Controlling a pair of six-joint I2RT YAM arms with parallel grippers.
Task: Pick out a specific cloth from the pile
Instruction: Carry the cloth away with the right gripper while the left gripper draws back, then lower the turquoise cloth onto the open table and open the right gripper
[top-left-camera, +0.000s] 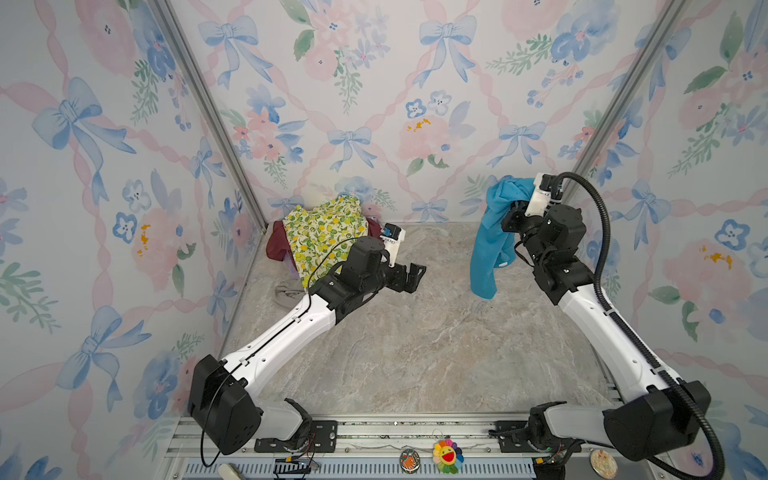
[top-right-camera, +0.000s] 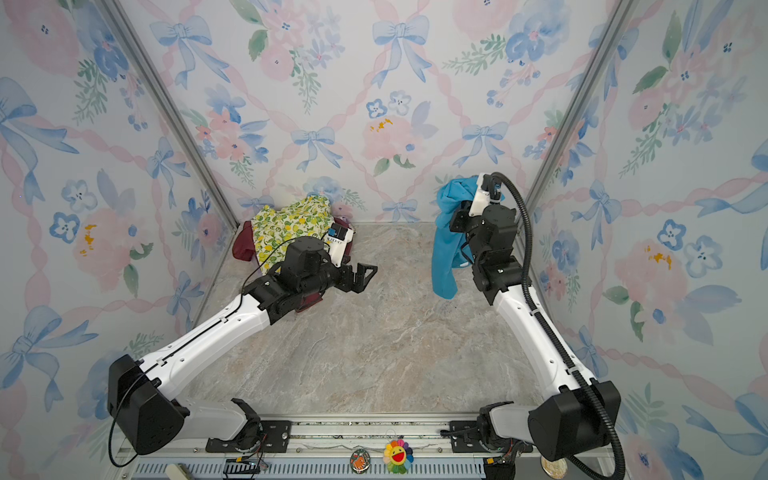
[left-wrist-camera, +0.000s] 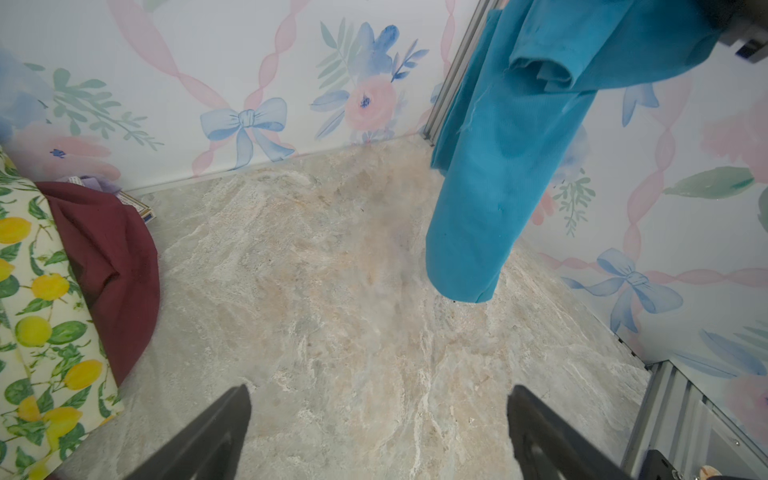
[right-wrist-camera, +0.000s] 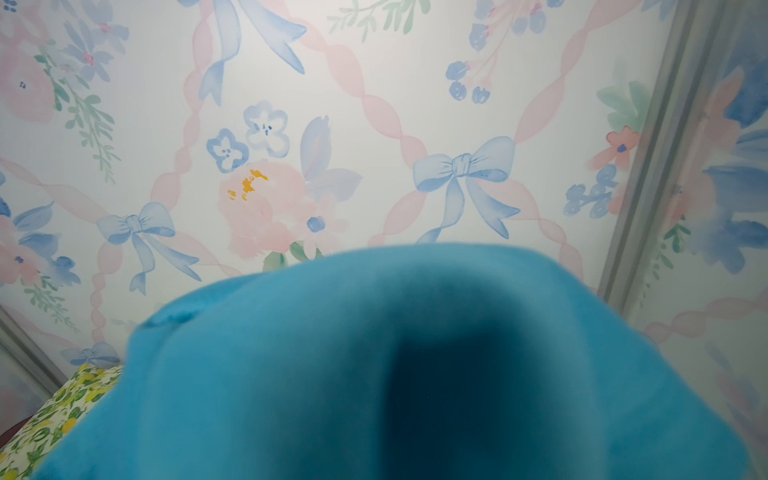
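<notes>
Both top views: turquoise cloth hangs from the right jaws, which are closed on its bunched upper end. It is well right of the pile and not touching it.
Left wrist: left jaws spread wide and empty over bare bench, just beside the pile's maroon cloth and lemon-print cloth.
Right wrist: turquoise fabric fills the foreground and covers the jaws.
Extraction looks done. Next is probably to lower and release, staying clear of the pile.

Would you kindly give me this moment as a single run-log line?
right gripper: shut on cloth, held up, hanging apart from pile | left gripper: open, empty, beside pile | stage: cloth picked out
</notes>
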